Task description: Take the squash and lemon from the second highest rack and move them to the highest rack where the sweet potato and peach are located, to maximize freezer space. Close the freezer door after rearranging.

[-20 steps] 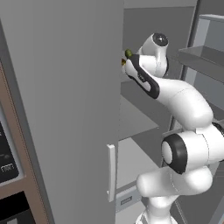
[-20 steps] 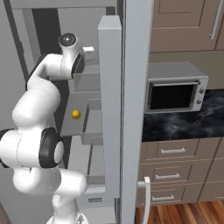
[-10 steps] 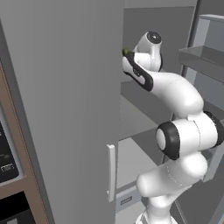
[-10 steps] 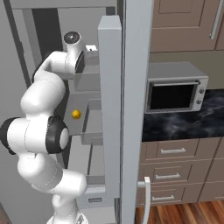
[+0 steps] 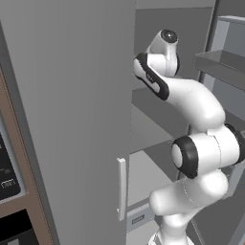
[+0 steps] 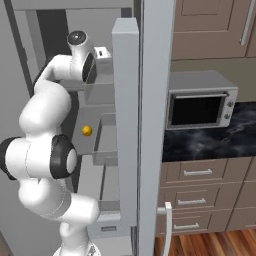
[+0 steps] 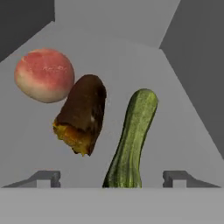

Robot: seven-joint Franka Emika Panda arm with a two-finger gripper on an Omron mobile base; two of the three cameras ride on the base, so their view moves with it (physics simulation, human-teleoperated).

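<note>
In the hand view the squash lies lengthwise on the highest rack, between the spread fingertips of my gripper, which is open and not touching it. To the left of the squash lies the sweet potato, and past that the peach. The right base view shows my hand reaching into the top of the freezer. Below it the lemon sits on the second highest rack. The freezer door stands open.
A tall grey panel with a bar handle hides my hand in the left base view. Door bins jut in at the right of my arm. A microwave and wooden drawers stand beyond the open door.
The gripper has opened and let go of the squash, which now rests on the top rack. The arm has stretched further up and into the freezer.
</note>
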